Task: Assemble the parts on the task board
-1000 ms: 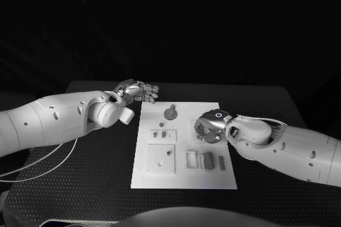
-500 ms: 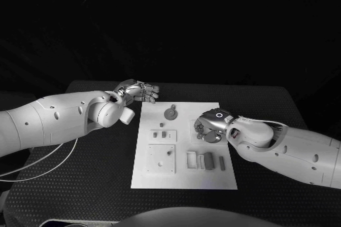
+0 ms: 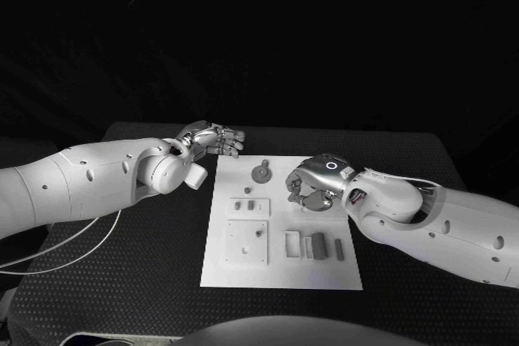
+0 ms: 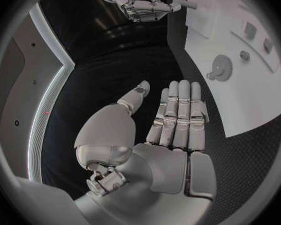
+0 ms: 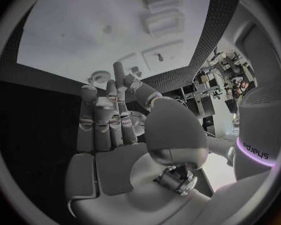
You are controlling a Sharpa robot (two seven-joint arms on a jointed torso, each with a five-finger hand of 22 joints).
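The white task board [image 3: 276, 267] lies in the middle of the black table. On it are a round grey part [image 3: 261, 171] at the far end, a small peg [image 3: 247, 189], a slotted block [image 3: 249, 206], a square plate [image 3: 245, 242] and several grey bars [image 3: 313, 246]. My right hand [image 3: 310, 187] hovers over the board's right side, fingers pointing down, a small grey rod held in it [image 5: 112, 120]. My left hand [image 3: 214, 141] floats off the board's far left corner, fingers straight and apart, palm empty [image 4: 172, 120]. The left wrist view shows the board [image 4: 253, 100] and the round part [image 4: 222, 65].
Black textured table [image 3: 130, 271] runs around the board on all sides. A white cable [image 3: 65, 248] loops under my left arm on the left side of the table.
My right hand has shifted a little toward the board's far side and centre. The left hand has stayed almost in place.
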